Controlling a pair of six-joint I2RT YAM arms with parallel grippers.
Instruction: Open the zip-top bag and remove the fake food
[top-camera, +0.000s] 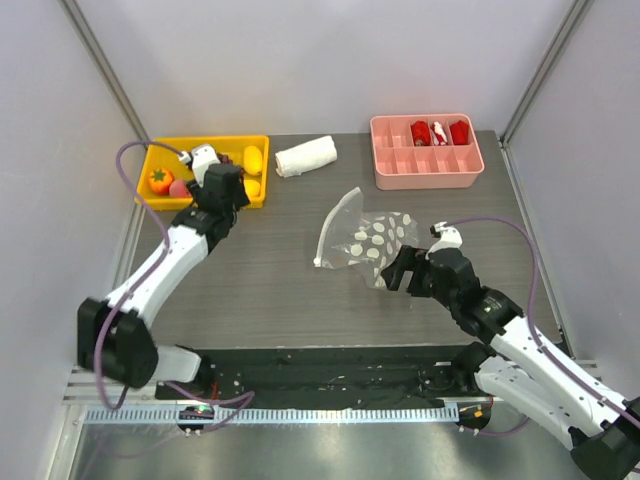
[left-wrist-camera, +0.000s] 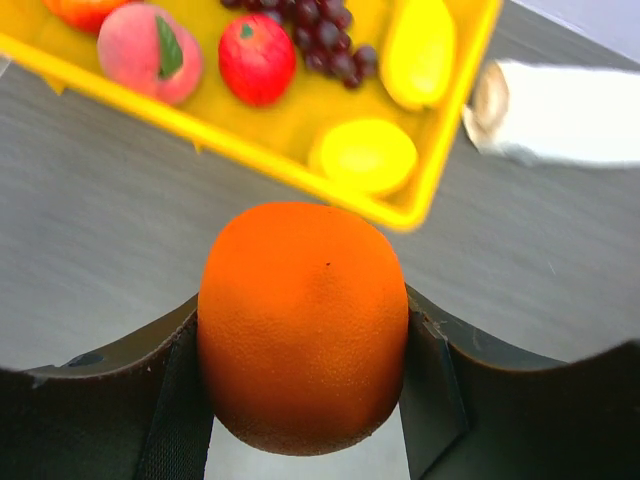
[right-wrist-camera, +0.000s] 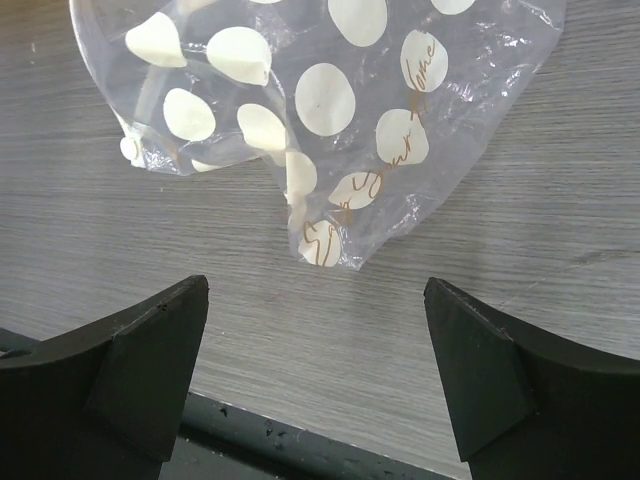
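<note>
The zip-top bag (top-camera: 365, 240) (right-wrist-camera: 310, 100), clear with pale dots, lies crumpled at the table's middle, and I see no fruit inside it. My right gripper (top-camera: 395, 268) (right-wrist-camera: 318, 370) stands open just in front of the bag's near corner, touching nothing. My left gripper (top-camera: 222, 190) (left-wrist-camera: 303, 370) is shut on an orange fruit (left-wrist-camera: 303, 320) and hovers at the near edge of the yellow tray (top-camera: 205, 141) (left-wrist-camera: 250, 155). In that tray lie more fake food: a peach (left-wrist-camera: 150, 50), a red apple (left-wrist-camera: 257, 57), purple grapes (left-wrist-camera: 320, 30) and yellow pieces (left-wrist-camera: 363, 155).
A rolled white cloth (top-camera: 306, 156) (left-wrist-camera: 570, 110) lies right of the yellow tray. A pink divided tray (top-camera: 425, 170) with red items (top-camera: 438, 132) stands at the back right. A black strip (right-wrist-camera: 300, 440) runs along the table's near edge.
</note>
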